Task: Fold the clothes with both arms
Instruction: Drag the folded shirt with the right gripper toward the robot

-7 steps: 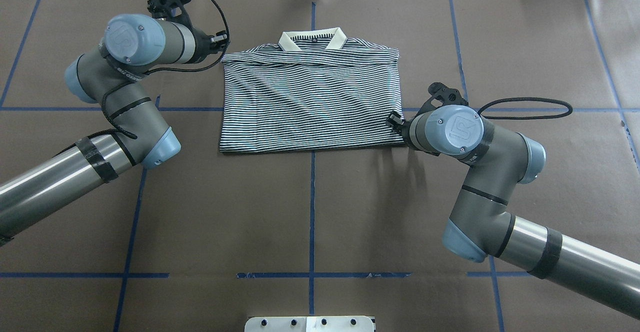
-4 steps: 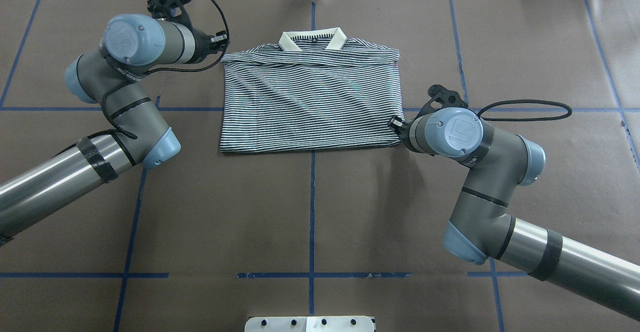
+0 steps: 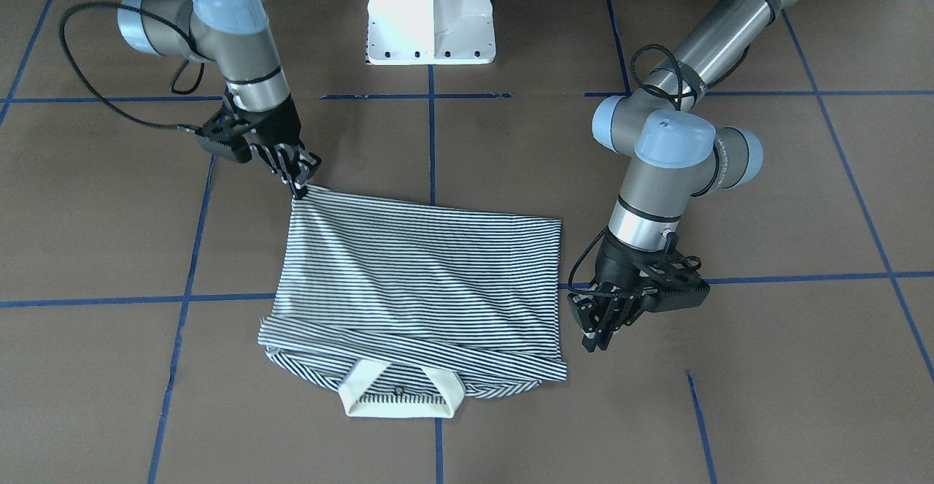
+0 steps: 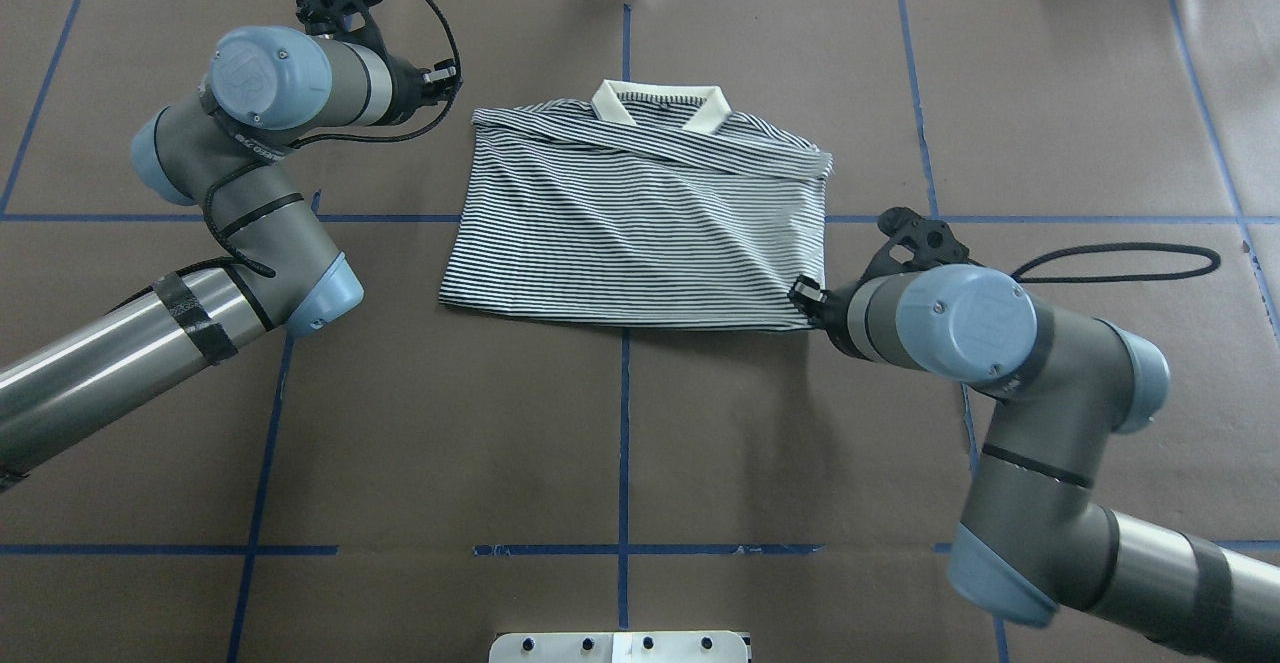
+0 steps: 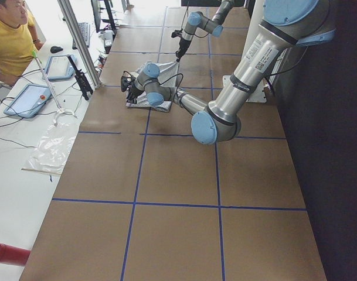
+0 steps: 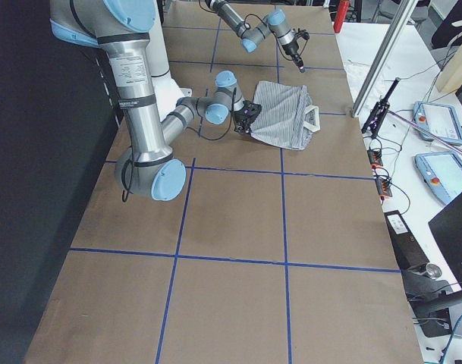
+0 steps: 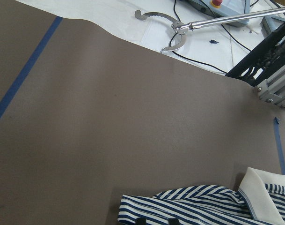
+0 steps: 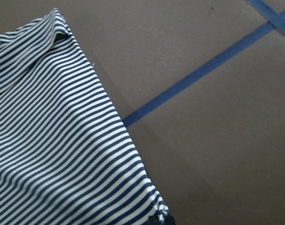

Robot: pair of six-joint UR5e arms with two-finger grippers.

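The striped polo shirt (image 4: 640, 223) lies folded on the brown table, cream collar (image 4: 660, 103) at its far edge. It lies skewed, the near right corner drawn outwards. My right gripper (image 4: 808, 295) is shut on that near right corner; in the front-facing view the right gripper (image 3: 299, 185) pinches the raised corner of the shirt (image 3: 416, 279). The right wrist view shows the striped cloth (image 8: 53, 140) running down to the fingers. My left gripper (image 4: 447, 78) hangs open beside the far left corner, a little apart from it. The front-facing view also shows the left gripper (image 3: 592, 334) clear of the cloth's edge.
The white pedestal base (image 3: 430, 17) stands at the robot's side of the table. Blue tape lines (image 4: 624, 423) cross the brown cover. A person in a yellow top (image 5: 8, 41) sits at a side table with tablets (image 5: 29, 99) beyond the far edge.
My right gripper has moved toward the robot with the shirt's corner, dragging the shirt and skewing it. The left gripper stayed put, so the shirt's far left corner has slid away from it.
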